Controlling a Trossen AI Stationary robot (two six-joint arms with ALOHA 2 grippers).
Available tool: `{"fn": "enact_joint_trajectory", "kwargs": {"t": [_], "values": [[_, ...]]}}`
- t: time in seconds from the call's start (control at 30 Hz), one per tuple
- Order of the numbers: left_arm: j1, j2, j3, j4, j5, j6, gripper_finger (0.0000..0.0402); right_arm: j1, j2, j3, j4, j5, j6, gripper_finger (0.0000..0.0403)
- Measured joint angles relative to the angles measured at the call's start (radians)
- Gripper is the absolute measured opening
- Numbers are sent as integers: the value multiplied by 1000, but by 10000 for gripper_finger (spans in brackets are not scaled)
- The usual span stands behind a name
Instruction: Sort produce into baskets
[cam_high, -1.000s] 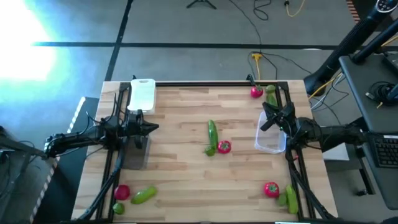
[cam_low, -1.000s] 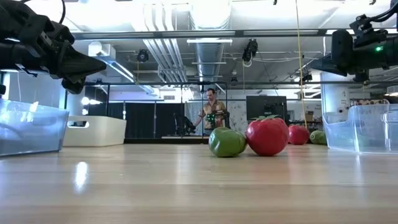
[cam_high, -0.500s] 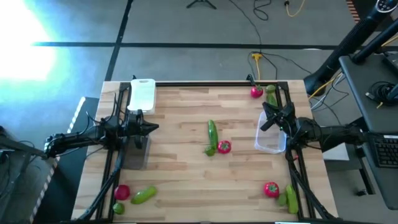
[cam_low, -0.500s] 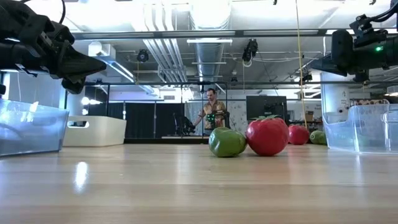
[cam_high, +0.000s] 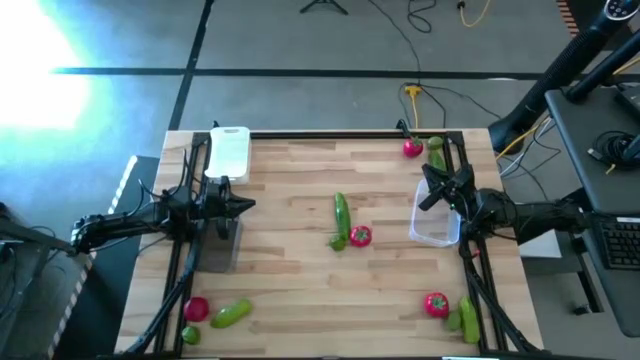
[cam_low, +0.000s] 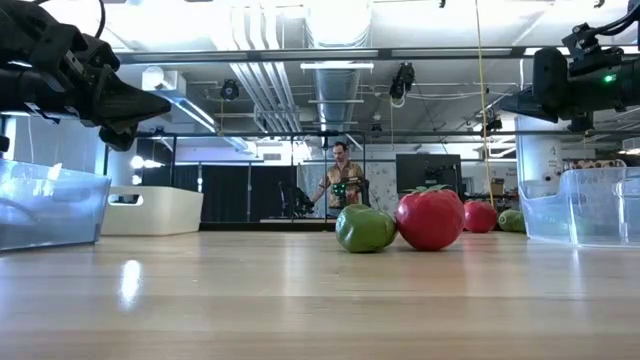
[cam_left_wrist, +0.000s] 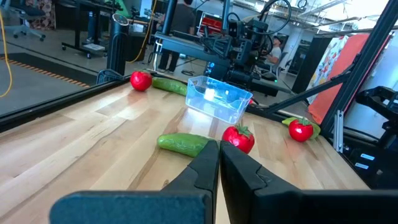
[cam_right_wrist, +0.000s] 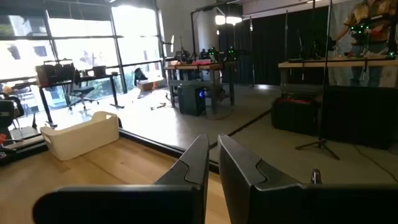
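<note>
I read cucumber (cam_high: 342, 218) mid-table, long axis front-to-back, between arms; left gripper (cam_high: 247, 205) and right gripper (cam_high: 428, 188) both closed, empty.

In the low view the left tub (cam_low: 50, 205) is cut off by the left edge and the right tub (cam_low: 585, 205) by the right edge. There the middle cucumber (cam_low: 364, 228) shows end-on, its length hidden, and it sits beside the tomato (cam_low: 431, 219). In the high view the left arm (cam_high: 150, 215) overlaps the left tub's far end. The person (cam_low: 342, 180) far behind is small but plain to see.
</note>
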Motion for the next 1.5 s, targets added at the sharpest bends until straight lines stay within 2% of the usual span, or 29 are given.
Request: {"fn": "enact_joint_trajectory", "kwargs": {"t": [1.1,1.23,1.5], "values": [[0,0,0,5,0,0,0,0,0,0,0,0,0,28],[0,-1,0,134,-37,-19,0,0,0,0,0,0,0,28],[0,1,0,416,-39,-61,0,0,0,0,0,0,0,28]]}}
